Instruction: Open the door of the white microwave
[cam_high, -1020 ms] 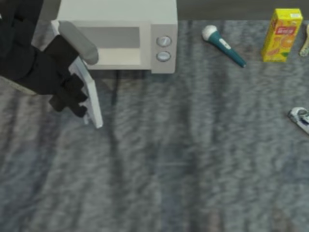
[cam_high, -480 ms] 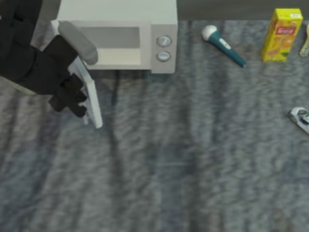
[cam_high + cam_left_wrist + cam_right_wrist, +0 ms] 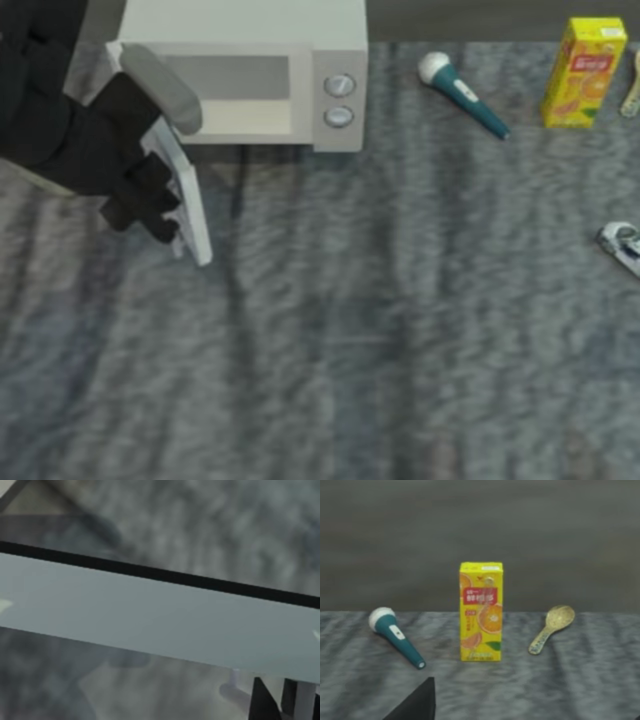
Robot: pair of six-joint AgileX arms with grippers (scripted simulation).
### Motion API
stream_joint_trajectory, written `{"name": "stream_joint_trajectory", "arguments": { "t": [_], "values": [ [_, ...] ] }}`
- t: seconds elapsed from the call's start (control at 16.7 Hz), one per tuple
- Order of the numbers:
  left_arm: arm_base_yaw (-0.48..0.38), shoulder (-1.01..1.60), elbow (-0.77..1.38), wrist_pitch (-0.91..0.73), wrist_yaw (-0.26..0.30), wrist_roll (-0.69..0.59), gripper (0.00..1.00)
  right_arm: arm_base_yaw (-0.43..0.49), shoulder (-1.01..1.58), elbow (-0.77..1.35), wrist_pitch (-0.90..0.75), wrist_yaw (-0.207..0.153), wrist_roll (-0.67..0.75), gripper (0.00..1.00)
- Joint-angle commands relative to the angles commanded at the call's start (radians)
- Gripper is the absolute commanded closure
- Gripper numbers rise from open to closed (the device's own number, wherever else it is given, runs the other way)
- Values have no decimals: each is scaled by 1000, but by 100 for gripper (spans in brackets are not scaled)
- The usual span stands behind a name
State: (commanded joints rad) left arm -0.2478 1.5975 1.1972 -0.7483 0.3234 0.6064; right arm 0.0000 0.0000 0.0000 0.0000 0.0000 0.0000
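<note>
1. The white microwave (image 3: 245, 75) sits at the back left of the table (image 3: 400, 340), up and to the right of my left gripper (image 3: 168, 222) in the top view. Its cavity is exposed, and two round silver knobs (image 3: 339, 100) sit on its right-hand panel.
2. The door (image 3: 185, 195) is swung wide open, standing out from the microwave's left front corner toward the front of the table. Its free edge lies right against my left gripper.
3. My left arm reaches in from the top-left corner. Its gripper is at the door's outer edge by the handle; I cannot tell from these views whether the fingers are clamped, together or apart. The left wrist view shows mostly the door's pale panel (image 3: 160, 625) with a dark edge running across it.
4. My right arm does not appear in the top view. Only a dark fingertip (image 3: 417, 702) shows low in the right wrist view, so I cannot tell that gripper's state.
5. An orange juice carton (image 3: 583, 72) stands far to the right of my left gripper, at the back right.
6. A teal microphone (image 3: 463, 94) lies between the microwave and the carton.
7. A spoon (image 3: 552, 629) lies just beside the carton.
8. A small toy car (image 3: 622, 243) sits at the right edge, well apart from the gripper.
</note>
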Motion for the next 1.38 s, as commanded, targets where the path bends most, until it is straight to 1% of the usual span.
{"name": "stream_joint_trajectory", "arguments": {
  "t": [0.18, 0.48, 0.6, 1.38],
  "values": [
    [22, 0, 9, -19, 17, 56, 100, 0, 0, 0, 0, 0, 0, 0],
    [82, 6, 17, -77, 72, 195, 100, 0, 0, 0, 0, 0, 0, 0],
    [95, 5, 19, -89, 85, 225, 100, 0, 0, 0, 0, 0, 0, 0],
    [96, 5, 20, -89, 86, 228, 100, 0, 0, 0, 0, 0, 0, 0]
  ]
}}
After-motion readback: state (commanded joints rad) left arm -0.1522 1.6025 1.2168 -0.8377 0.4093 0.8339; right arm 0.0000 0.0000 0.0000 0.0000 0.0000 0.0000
